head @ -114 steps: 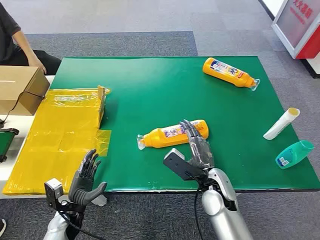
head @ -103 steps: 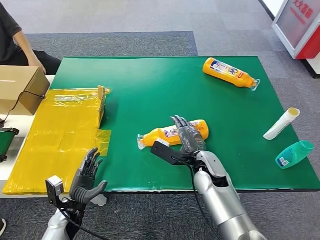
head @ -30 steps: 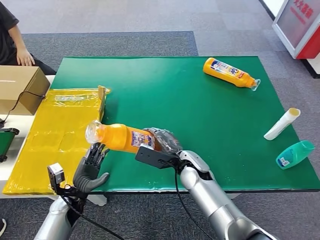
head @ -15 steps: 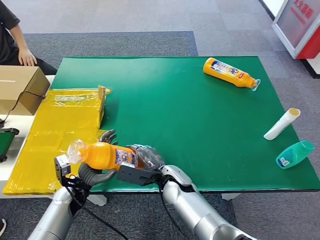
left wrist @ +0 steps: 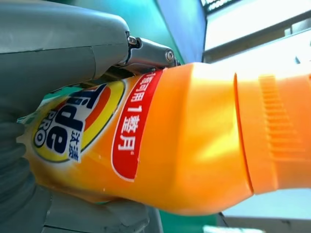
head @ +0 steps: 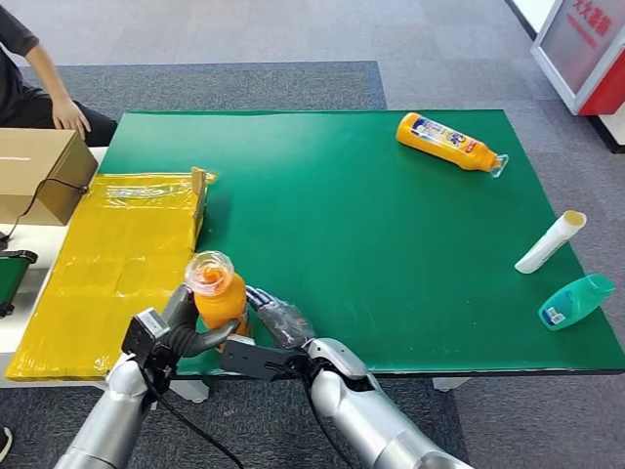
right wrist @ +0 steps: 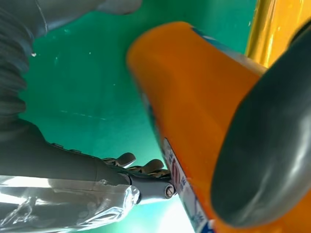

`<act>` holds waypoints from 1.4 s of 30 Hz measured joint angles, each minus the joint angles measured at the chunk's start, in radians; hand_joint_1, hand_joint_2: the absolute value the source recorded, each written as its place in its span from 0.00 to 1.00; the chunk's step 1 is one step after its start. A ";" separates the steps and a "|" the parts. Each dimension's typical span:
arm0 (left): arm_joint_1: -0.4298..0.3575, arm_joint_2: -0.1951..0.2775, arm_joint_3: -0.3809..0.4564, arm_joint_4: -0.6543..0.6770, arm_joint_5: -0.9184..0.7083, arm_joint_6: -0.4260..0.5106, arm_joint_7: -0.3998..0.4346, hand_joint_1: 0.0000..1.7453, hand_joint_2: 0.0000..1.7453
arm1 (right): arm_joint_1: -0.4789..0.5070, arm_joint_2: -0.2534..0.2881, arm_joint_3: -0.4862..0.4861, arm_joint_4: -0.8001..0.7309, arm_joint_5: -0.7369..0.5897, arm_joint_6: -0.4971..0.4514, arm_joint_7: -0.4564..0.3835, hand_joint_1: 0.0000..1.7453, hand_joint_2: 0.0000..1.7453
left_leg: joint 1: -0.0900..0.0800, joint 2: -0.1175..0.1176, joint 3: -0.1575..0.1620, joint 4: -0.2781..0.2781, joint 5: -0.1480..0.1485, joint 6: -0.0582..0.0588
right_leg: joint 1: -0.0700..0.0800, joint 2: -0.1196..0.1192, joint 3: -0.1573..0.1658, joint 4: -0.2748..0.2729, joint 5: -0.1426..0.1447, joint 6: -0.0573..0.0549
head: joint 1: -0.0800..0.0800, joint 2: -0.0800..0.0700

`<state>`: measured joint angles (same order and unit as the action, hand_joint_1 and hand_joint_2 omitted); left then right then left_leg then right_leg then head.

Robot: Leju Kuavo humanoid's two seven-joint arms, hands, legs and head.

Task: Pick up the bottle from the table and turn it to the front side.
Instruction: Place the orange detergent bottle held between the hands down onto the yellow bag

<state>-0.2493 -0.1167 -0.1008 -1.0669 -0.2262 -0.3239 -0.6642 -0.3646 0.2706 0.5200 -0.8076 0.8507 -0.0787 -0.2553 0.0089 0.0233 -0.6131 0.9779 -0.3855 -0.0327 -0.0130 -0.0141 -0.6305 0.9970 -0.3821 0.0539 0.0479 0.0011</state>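
Holding the orange bottle (head: pixel 216 293) up off the table (head: pixel 368 195), near the front edge, by the yellow sheet (head: pixel 110 264). Standing almost straight up now, clear cap toward the camera, long way running up and down. Left hand (head: pixel 181 327) wrapped round the lower body, fingers (head: pixel 214 337) curled tight on it, label showing beside the thumb in the left wrist view. Right hand (head: pixel 276 320) just beside the bottle on its other side, fingers stretched out toward it; cannot tell for sure from these pictures if holding or just touching. Left hand nearer and doing the gripping. Probably next: laying the bottle down on its side on the yellow sheet and letting go.
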 joint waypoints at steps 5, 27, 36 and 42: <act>0.018 -0.001 -0.015 -0.078 -0.177 0.170 0.031 1.00 1.00 | 0.025 -0.001 -0.011 -0.027 0.008 -0.003 0.015 0.00 1.00 | 0.000 0.000 0.000 0.000 0.000 0.000 | 0.000 0.000 0.000 0.000 0.000 0.000 | 0.000 0.000; -0.184 0.189 -0.117 0.128 -1.212 0.652 0.512 1.00 1.00 | 0.090 -0.026 -0.112 -0.091 0.015 0.040 -0.003 0.00 1.00 | 0.001 0.003 0.000 0.000 0.002 -0.003 | 0.001 0.002 -0.002 0.000 0.002 -0.003 | -0.003 0.000; -0.265 0.234 -0.114 0.383 -1.228 0.716 0.511 0.39 1.00 | 0.114 -0.026 -0.111 -0.088 -0.007 0.041 -0.015 0.00 1.00 | 0.001 0.003 0.000 0.000 0.002 -0.002 | 0.001 0.002 -0.001 0.000 0.002 -0.003 | -0.003 0.000; -0.287 0.233 -0.060 0.450 -1.083 0.693 0.414 0.00 1.00 | 0.136 -0.030 -0.112 -0.092 -0.026 0.041 -0.015 0.00 1.00 | 0.001 0.003 0.001 0.000 0.002 -0.003 | 0.001 0.002 -0.002 0.000 0.002 -0.004 | -0.003 0.000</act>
<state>-0.5365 0.1166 -0.1613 -0.6168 -1.3088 0.3687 -0.2501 -0.2283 0.2409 0.4077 -0.8992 0.8251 -0.0374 -0.2703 0.0101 0.0263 -0.6125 0.9777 -0.3839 -0.0357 -0.0116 -0.0117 -0.6320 0.9974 -0.3796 0.0500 0.0451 0.0011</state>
